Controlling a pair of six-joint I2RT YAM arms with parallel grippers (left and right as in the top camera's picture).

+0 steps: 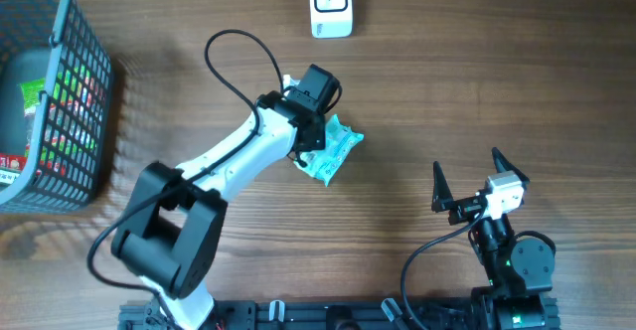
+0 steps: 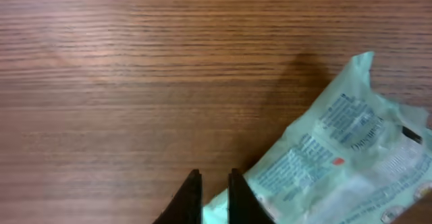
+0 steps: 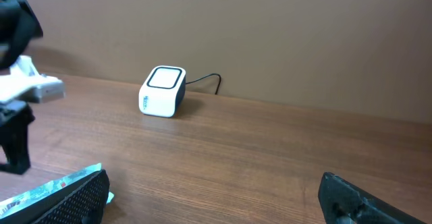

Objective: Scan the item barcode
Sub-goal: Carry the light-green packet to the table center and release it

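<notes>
Packet (image 1: 338, 149) nipped by left pincer (image 2: 214, 178) | right pincer (image 1: 467, 163) agape | scanner (image 1: 330, 4) beyond | basket (image 1: 79, 101) left

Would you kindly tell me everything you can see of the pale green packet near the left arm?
The packet is a pale green pouch of crinkled plastic, with blue small print and a small red mark on its upper face. It is held slanted just above the wooden table. The left tool pinches one corner, which shows between its nearly closed fingers. No barcode can be made out.
</notes>
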